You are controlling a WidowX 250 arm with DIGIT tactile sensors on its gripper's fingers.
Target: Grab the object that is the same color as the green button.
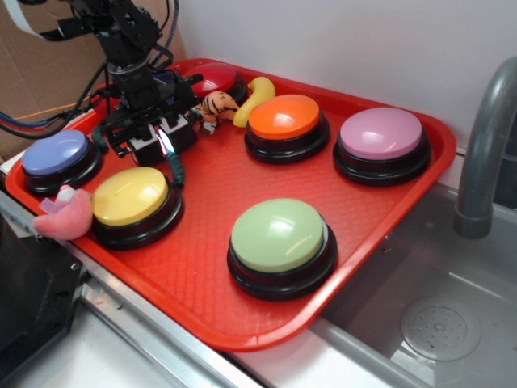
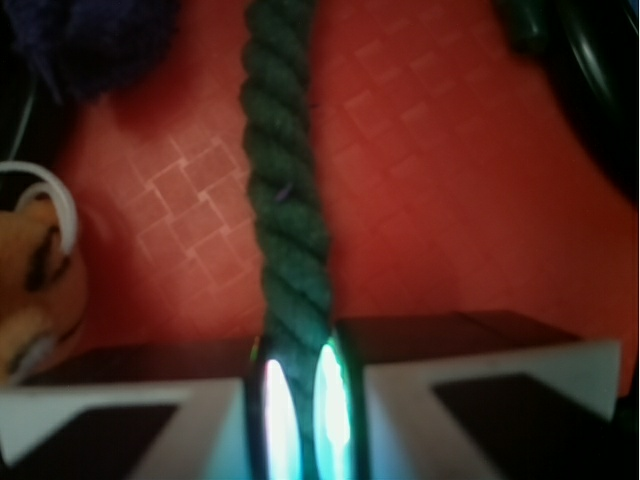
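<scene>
The gripper (image 2: pixel 300 400) pinches the green worm (image 2: pixel 285 190), pads pressed tight partway along it; the rest trails over the red tray (image 1: pixel 388 218) beside the yellow button (image 1: pixel 129 196). The grasp looks made, so next comes a straight lift. Overhead is open; the tiger toy (image 1: pixel 218 103) sits near.

You have bare tray (image 1: pixel 218 202) between the yellow button (image 1: pixel 131 196) and orange button (image 1: pixel 284 118); the tiger plush (image 1: pixel 218 103) and blue button (image 1: pixel 56 153) crowd your tool (image 1: pixel 157 141).
</scene>
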